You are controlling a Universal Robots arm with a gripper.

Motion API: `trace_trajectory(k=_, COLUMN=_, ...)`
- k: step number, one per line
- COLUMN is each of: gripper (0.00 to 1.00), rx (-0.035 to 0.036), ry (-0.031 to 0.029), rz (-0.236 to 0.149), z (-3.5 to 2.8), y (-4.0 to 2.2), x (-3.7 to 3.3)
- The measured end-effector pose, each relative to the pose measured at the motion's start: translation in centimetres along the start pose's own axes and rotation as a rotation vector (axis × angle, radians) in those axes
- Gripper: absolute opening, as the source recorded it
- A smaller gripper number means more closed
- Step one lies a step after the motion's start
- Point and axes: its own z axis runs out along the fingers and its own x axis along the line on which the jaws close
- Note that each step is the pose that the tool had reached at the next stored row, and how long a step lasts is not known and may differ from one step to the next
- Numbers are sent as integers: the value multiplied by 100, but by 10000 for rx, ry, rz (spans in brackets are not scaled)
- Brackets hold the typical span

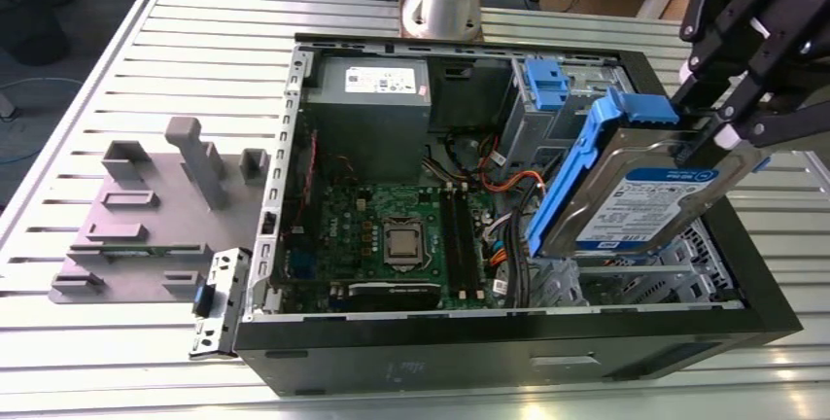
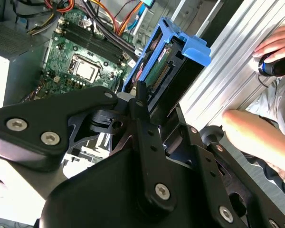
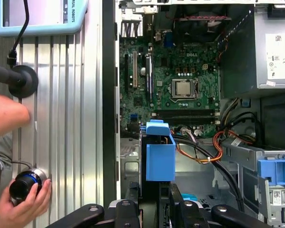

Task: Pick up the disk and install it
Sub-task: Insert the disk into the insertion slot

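Black robot gripper (image 1: 721,143), jaws pinching the disk (image 1: 636,196), a flat silver hard drive framed by a blue plastic carrier, holds it tilted above the open black computer case (image 1: 519,357). This looks like mid-install, and seating calls for squaring the drive with a bay. The case lies on a slatted aluminium table (image 1: 130,342) in a workshop, with a person's hand (image 3: 14,216) resting nearby.
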Motion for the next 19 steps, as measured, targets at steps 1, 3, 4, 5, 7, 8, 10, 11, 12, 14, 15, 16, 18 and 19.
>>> trace_trajectory(k=1, gripper=35, rx=-1, ry=1, rz=0, z=6, y=-13, x=0)
trace_trajectory(k=3, gripper=35, rx=0, ry=0, rz=0, z=18, y=-43, x=-1)
trace_trajectory(k=4, gripper=35, rx=0, ry=-1, rz=0, z=24, y=-57, x=-1)
trace_trajectory(k=5, gripper=35, rx=0, ry=0, rz=0, z=28, y=-73, x=-2)
trace_trajectory(k=7, gripper=35, rx=0, ry=0, rz=0, z=36, y=-107, x=-2)
trace_trajectory(k=8, gripper=35, rx=0, ry=1, rz=0, z=40, y=-125, x=-3)
trace_trajectory(k=10, gripper=35, rx=0, ry=1, rz=0, z=46, y=-160, x=-4)
trace_trajectory(k=11, gripper=35, rx=0, ry=0, rz=0, z=50, y=-178, x=-4)
trace_trajectory(k=12, gripper=35, rx=0, ry=0, rz=0, z=52, y=-195, x=-5)
trace_trajectory(k=14, gripper=35, rx=0, ry=0, rz=0, z=55, y=-224, x=-6)
trace_trajectory(k=15, gripper=35, rx=0, ry=0, rz=0, z=55, y=-230, x=-6)
trace_trajectory(k=16, gripper=35, rx=0, ry=1, rz=0, z=55, y=-231, x=-6)
trace_trajectory(k=18, gripper=35, rx=0, ry=1, rz=2, z=55, y=-231, x=-6)
trace_trajectory(k=19, gripper=35, rx=-1, ry=0, rz=1, z=55, y=-232, x=-6)
